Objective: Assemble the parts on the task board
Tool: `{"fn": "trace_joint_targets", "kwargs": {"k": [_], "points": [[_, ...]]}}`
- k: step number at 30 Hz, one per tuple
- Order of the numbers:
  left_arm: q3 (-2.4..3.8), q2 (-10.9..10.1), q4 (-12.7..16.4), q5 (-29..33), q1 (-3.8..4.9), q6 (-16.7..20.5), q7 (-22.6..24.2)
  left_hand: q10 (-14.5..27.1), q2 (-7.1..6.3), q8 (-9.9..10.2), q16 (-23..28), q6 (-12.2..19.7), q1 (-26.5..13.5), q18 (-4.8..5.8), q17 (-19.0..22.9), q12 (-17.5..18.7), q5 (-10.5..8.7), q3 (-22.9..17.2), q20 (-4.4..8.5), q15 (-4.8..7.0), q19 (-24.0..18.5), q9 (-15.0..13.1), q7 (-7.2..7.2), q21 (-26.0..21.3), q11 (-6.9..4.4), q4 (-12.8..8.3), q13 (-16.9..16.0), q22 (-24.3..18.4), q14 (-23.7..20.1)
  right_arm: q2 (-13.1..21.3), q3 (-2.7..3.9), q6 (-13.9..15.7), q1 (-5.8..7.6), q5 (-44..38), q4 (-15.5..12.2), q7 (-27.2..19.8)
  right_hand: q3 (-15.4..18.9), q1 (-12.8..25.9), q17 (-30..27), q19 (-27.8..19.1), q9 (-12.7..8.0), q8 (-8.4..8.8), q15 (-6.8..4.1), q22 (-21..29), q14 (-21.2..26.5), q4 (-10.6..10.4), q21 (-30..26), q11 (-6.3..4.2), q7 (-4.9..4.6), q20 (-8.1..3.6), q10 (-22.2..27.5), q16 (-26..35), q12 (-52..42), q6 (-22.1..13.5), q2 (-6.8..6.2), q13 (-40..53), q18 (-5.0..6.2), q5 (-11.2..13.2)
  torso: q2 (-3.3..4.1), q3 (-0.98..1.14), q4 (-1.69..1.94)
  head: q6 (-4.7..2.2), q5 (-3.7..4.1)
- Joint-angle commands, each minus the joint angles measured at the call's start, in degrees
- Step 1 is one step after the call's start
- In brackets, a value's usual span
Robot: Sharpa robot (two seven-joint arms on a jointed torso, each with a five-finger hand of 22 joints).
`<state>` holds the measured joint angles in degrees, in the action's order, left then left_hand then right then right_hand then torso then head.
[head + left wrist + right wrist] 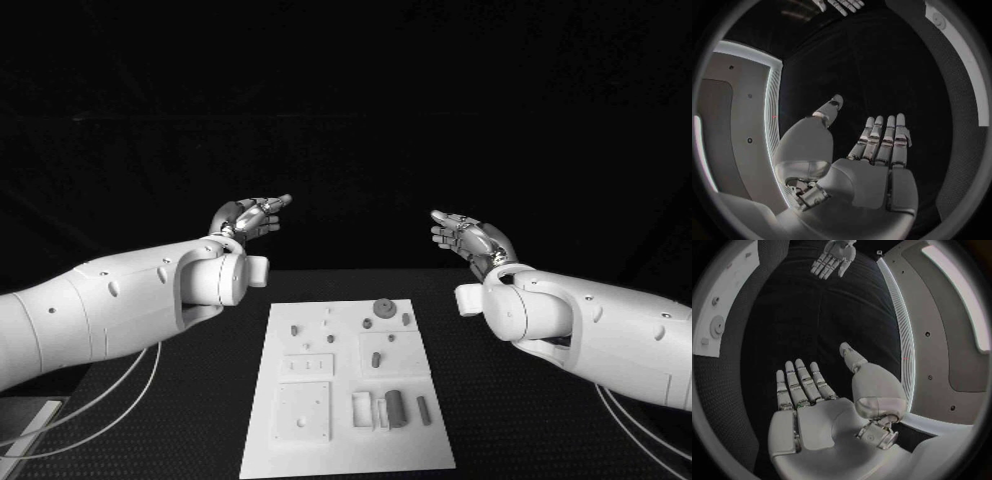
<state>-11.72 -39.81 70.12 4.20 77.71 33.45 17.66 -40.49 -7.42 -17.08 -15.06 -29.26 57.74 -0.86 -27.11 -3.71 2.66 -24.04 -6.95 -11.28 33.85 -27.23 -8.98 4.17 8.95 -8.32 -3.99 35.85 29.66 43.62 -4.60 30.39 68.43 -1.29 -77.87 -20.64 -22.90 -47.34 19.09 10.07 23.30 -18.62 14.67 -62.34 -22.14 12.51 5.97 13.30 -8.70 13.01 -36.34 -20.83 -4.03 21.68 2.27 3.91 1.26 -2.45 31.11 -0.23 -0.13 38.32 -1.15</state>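
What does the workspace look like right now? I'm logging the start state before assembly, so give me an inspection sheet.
Surface: black table, dark and matte.
Job's things: white task board lies in the middle; small grey parts lie or stand on it, none held.
Clutter: a pale flat object at the table's near left corner.
Hands: left hand and right hand raised beyond the board, fingers apart, holding nothing.
Cables: thin cables hang beneath both arms.
Surroundings: dark backdrop, grey panels with lit edges.

Dim overall, background black. Task board (pixel 349 390) lit brightly, near glare, parts readable. Wrist views heavily fisheyed, edges bent, dark rim. Soft shadows, focus sharp, no motion blur.
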Motion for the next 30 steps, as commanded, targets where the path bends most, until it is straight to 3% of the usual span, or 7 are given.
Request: {"fn": "trace_joint_targets", "kwargs": {"k": [1, 4, 8, 14, 15, 19, 30], "points": [[-0.99, 0.73, -2.24, 3.18, 1.72, -8.04, -6.75, -1.19, 0.07, -0.56, -0.64, -1.02, 1.28, 0.86, -0.65, -0.39, 0.22, -0.57, -0.01, -0.26, 0.92, -0.63, -0.62, 0.41, 0.41, -0.15, -0.14, 0.83, 1.11, -0.29, -0.7, -13.66, 1.66, -3.1, 2.6, 7.27, -1.73, -5.32, 1.27, 3.55, 1.1, -1.56, 0.81, -11.01, -3.39, 3.93, 2.17, 0.52, -5.53, -0.02, -3.24, -2.23, -1.08, 2.15, -0.49, 0.45, 1.83, -0.33, -0.01, -0.02, 0.0, 0.0, 0.0], [-1.81, 1.09, -3.66, 3.62, 2.97, -9.24, -7.91, -2.53, 0.53, -0.99, -1.32, -1.89, 1.35, 0.81, -0.9, -0.96, 0.24, -0.5, 0.37, -0.54, 1.76, -0.79, -1.32, 0.82, 1.08, -0.26, -0.39, 1.09, 2.36, -0.51, -1.53, -18.02, 3.23, -3.84, 4.92, 9.76, -2.37, -8.23, 1.73, 5.94, 1.49, -2.64, 1.22, -13.96, -5.93, 4.31, 3.32, 0.66, -5.8, -0.38, -5.39, -3.46, -2.08, 4.21, -1.47, 0.8, 2.55, -0.36, -0.01, -0.02, 0.0, 0.0, 0.0], [-1.97, 1.16, -3.93, 3.7, 3.21, -9.47, -8.13, -6.34, 1.05, -2.06, -3.68, -4.2, 2.13, -0.42, -1.77, -2.72, 0.3, -0.67, 0.75, -0.88, 4.97, -1.16, -2.54, 2.43, 2.4, -1.07, -1.1, 1.82, 7.04, -0.7, -2.26, -21.82, 4.6, -4.49, 6.93, 11.93, -3.15, -12.28, 2.44, 10.3, 1.94, -4.09, 0.03, -13.74, -10.33, 4.39, 4.92, 0.59, -5.88, -1.07, -9.51, -5.51, -4.02, 7.36, -2.89, 1.51, 4.25, -0.37, -0.01, -0.02, 0.0, 0.0, 0.0], [-1.97, 1.16, -3.93, 3.7, 3.21, -9.47, -8.13, -14.52, 2.72, -3.83, -7.39, -9.47, 4.57, -3.2, -3.08, -6.29, 0.31, -1.95, 2.03, 1.15, 11.67, -1.33, -3.29, 5.53, 1.71, -4.2, -2.37, 3.09, 16.06, -0.79, -2.65, -23.83, 5.32, -4.83, 8.0, 13.08, -3.58, -16.9, 3.64, 17.57, 2.79, -6.68, -3.0, -12.8, -18.12, 4.43, 6.54, -2.16, -4.91, -1.61, -17.51, -8.69, -7.52, 13.84, -4.34, 2.93, 6.87, -0.38, -0.01, -0.02, 0.0, 0.0, 0.0], [-1.99, -1.48, -1.53, -0.99, 1.3, -13.9, -7.54, -15.48, 3.01, -4.05, -7.66, -10.46, 5.1, -3.26, -3.21, -6.57, 0.29, -2.37, 2.3, 1.53, 12.46, -1.25, -3.28, 5.8, 1.36, -4.96, -2.47, 3.18, 17.07, -3.91, -2.65, -19.4, 4.68, -53.7, 14.64, 14.92, -3.45, -17.38, 3.78, 18.81, 2.88, -6.93, -3.54, -12.46, -19.22, 4.34, 6.61, -2.67, -4.68, -1.61, -18.69, -8.98, -7.91, 14.82, -4.53, 3.14, 7.29, -0.41, -0.02, -0.13, -0.05, 1.12, -0.52], [-1.99, -2.43, 0.07, -1.66, 1.3, -14.66, -6.03, -17.5, 4.23, -4.25, -7.7, -12.82, 8.89, -3.04, -3.4, -6.78, 0.24, -5.41, 2.89, 2.16, 13.97, -0.75, -2.75, 6.04, 0.71, -8.03, -2.51, 3.19, 18.87, -4.62, -2.64, -20.07, 4.67, -62.75, 14.92, 16.27, -2.75, -18.55, 4.51, 22.86, 3.19, -7.44, -5.16, -11.18, -23.15, 4.36, 6.59, -4.48, -3.65, -1.64, -23.12, -9.98, -9.37, 17.8, -5.14, 4.19, 8.75, -0.38, 0.09, -0.18, -0.02, 1.18, -0.73], [-1.99, -3.18, 1.86, -2.13, 0.96, -13.77, -4.48, -18.38, 3.16, -3.82, -7.25, -13.99, 10.48, -2.59, -3.56, -6.12, 0.23, -6.4, 3.43, 2.42, 14.78, -0.01, -2.25, 5.81, 0.58, -8.26, -2.15, 3.05, 19.82, -5.5, -2.58, -19.53, 4.79, -77.95, 13.67, 17.67, -1.22, -20.34, 7.83, 32.83, 2.9, -5.86, -9.64, -9.8, -33.19, 4.34, 8.3, -7.9, -2.71, -1.98, -31.65, -13.89, -12.48, 18.95, -6.09, 7.35, 12.02, -0.52, 1.84, -0.33, 1.18, 0.5, 0.02]]}}
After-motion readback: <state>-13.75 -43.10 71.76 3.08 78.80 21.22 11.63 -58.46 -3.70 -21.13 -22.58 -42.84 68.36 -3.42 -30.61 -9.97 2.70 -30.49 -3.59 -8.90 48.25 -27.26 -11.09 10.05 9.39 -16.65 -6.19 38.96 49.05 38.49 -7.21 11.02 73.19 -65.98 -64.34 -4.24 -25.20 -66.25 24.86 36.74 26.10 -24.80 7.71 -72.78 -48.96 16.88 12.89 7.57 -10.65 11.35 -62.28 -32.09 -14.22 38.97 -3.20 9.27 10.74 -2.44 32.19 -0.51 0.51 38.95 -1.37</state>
